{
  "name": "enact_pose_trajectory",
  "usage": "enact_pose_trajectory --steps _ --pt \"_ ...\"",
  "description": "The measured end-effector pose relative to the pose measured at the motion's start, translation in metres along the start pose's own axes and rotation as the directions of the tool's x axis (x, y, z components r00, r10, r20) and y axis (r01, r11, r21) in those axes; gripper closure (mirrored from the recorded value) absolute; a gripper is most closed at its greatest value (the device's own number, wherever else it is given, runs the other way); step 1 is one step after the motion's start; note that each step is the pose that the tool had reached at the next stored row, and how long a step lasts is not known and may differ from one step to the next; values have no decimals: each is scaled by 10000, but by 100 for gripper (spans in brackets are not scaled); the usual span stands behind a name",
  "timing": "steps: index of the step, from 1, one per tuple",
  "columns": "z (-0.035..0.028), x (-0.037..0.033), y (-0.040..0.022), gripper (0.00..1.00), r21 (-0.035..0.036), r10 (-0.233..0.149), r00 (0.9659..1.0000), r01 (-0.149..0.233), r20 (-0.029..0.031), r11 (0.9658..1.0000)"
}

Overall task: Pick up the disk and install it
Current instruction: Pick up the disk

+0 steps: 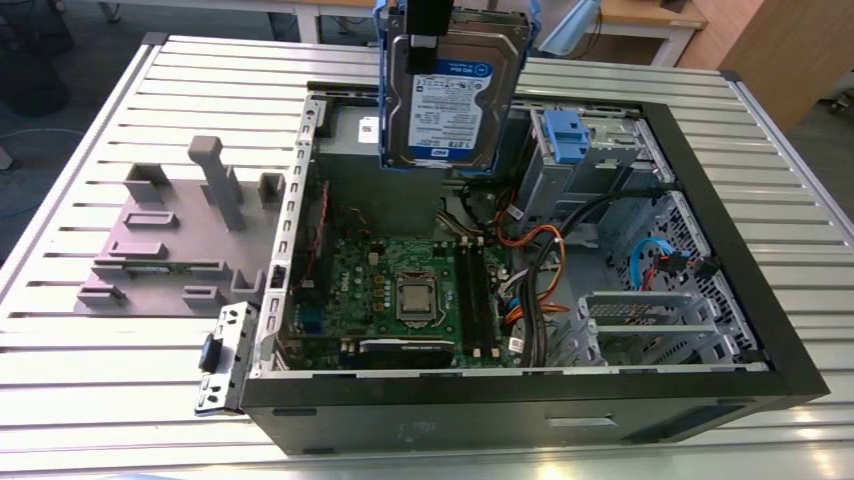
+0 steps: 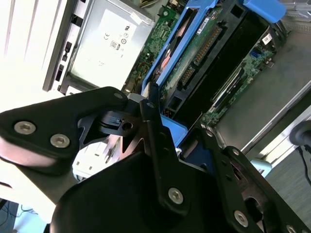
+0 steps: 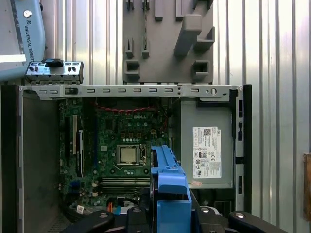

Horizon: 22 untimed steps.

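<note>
One hand [image 2: 163, 128] clamped on the disk [image 1: 451, 95], held upright above the open computer case [image 1: 694, 190].

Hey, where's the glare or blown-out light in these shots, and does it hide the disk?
In the second wrist view the slatted table is blown out white; the disk stays readable. In the exterior view glare streaks the table's near edge, and the disk's label is clear.

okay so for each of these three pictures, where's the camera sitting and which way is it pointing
Exterior view: off the arm, above one corner, looking down at the open computer case; the hand holds the disk upright.
First wrist view: on the wrist, looking straight down on the motherboard and grey stand; black linkages show.
Second wrist view: beside the hand, looking along the disk.
All share the disk's blue bracket.
</note>
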<state>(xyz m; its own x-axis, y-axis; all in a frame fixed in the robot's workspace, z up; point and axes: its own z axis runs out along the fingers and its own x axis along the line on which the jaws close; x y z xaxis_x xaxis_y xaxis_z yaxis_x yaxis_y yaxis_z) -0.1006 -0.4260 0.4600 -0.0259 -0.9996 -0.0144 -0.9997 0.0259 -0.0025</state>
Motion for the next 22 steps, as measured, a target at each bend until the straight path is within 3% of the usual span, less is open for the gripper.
enact_pose_trajectory --steps 22 --pt "2 -3 -126 63 0 0 10000 0 0 10000"
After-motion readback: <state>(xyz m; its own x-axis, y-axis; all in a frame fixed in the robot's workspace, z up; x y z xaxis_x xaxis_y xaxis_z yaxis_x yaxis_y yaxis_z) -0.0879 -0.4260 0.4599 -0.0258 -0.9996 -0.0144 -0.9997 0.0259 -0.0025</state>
